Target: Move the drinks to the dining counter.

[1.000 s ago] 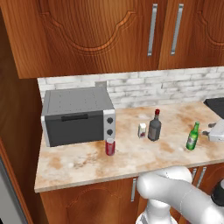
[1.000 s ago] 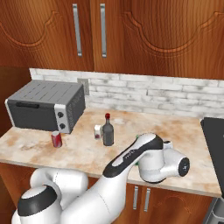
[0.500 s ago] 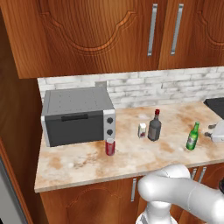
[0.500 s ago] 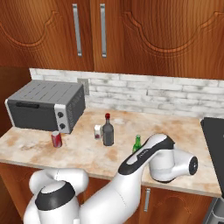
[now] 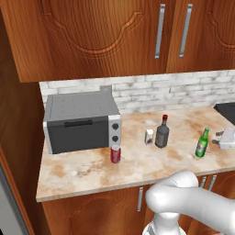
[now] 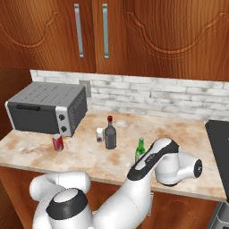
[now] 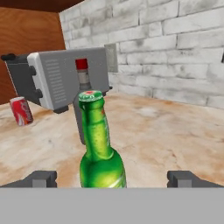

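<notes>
Four drinks stand on a marbled counter (image 5: 82, 172) with a white-tile backsplash. These are a red can (image 5: 115, 154) (image 6: 57, 142) (image 7: 22, 111), a tiny white carton (image 5: 149, 136) (image 6: 100, 135), a squat dark bottle with a red cap (image 5: 161, 132) (image 6: 110, 133) (image 7: 82, 70), and a slim green bottle (image 5: 202, 143) (image 6: 140, 150) (image 7: 100, 148). My gripper (image 7: 114, 178) is open. Its fingertips (image 7: 41, 178) stand wide, just short of the green bottle's lower body, apart from it. The hand (image 5: 227, 137) sits just right of that bottle. The dining counter is out of view.
A grey toaster oven (image 5: 82, 120) (image 6: 44, 107) (image 7: 65, 78) stands at the counter's left, close behind the red can. A dark cooktop (image 5: 227, 110) (image 6: 219, 138) lies at the right end. Wood wall cabinets (image 5: 137, 36) hang above. My arm's elbow (image 6: 161, 154) rises beside the green bottle.
The arm's elbow has swung to the right in the right base view, uncovering the green bottle. The drinks have not moved, and the gripper has stayed open.
</notes>
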You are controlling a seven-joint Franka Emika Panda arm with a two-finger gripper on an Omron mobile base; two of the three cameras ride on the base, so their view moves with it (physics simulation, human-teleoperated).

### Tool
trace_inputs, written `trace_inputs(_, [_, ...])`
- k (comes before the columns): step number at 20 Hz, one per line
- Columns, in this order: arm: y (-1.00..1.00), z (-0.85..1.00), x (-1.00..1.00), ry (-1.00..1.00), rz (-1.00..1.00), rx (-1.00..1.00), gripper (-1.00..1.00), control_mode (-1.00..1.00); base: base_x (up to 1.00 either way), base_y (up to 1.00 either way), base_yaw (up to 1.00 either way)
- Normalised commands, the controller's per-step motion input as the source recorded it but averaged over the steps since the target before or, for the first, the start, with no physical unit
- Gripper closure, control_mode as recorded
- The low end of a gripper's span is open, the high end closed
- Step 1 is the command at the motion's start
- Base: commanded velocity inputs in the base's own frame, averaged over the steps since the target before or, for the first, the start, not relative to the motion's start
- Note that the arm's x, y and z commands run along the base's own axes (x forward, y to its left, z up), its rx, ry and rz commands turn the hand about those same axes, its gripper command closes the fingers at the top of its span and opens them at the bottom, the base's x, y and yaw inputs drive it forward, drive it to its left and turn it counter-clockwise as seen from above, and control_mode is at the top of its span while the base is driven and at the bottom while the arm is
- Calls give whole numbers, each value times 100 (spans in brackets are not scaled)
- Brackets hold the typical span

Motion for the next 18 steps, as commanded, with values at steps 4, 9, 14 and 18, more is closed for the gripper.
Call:
trace_inputs(4, [0, 0, -4, 0, 0, 0, -100, -100, 0, 0, 0])
trace_inputs(9, [6, 0, 0, 0, 0, 0, -100, -100, 0, 0, 0])
trace_inputs(14, [11, -1, -1, 0, 0, 0, -100, -100, 0, 0, 0])
trace_inputs(18, [12, 0, 0, 0, 0, 0, -100, -100, 0, 0, 0])
